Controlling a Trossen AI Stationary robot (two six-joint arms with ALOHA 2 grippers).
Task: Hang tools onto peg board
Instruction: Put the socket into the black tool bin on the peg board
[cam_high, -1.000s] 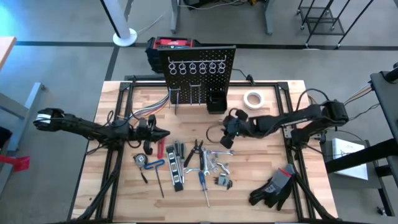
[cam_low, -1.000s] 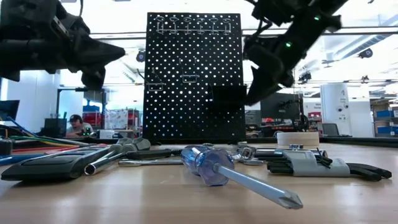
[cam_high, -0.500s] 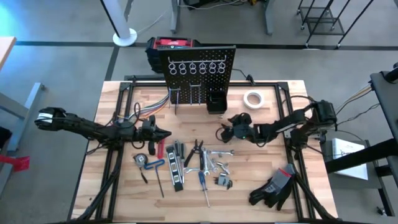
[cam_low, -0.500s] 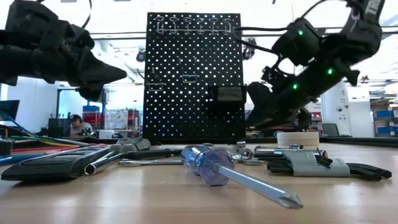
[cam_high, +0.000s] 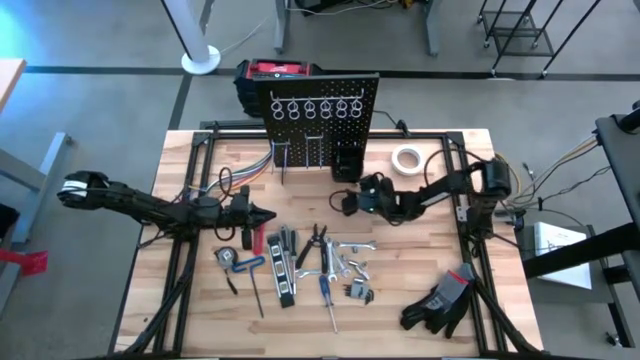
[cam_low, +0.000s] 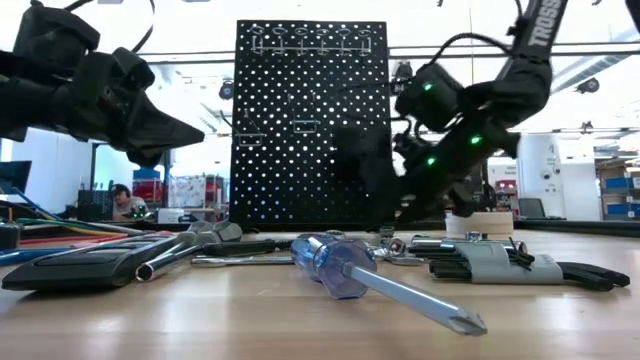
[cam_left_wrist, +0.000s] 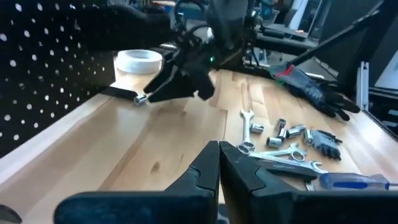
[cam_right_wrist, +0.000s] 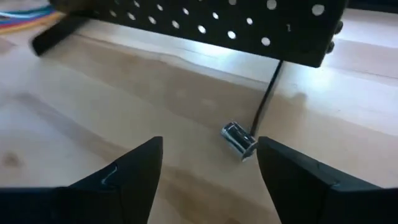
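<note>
Upright at the table's (cam_high: 420, 290) far edge: peg board (cam_high: 318, 120), 6 ring hooks along its top. Spread across the near middle: tools (cam_high: 310, 262), flat on the wood. Low before the board's foot: right gripper (cam_right_wrist: 208, 171), fingers parted, empty, small silver socket (cam_right_wrist: 238, 139) on the table between them. Left of the tools: left gripper (cam_high: 268, 214), clenched, holding nothing.

Upright black peg board (cam_high: 322, 125) at table's back, tools (cam_high: 318, 262) scattered flat before it, some perhaps overlapping
</note>
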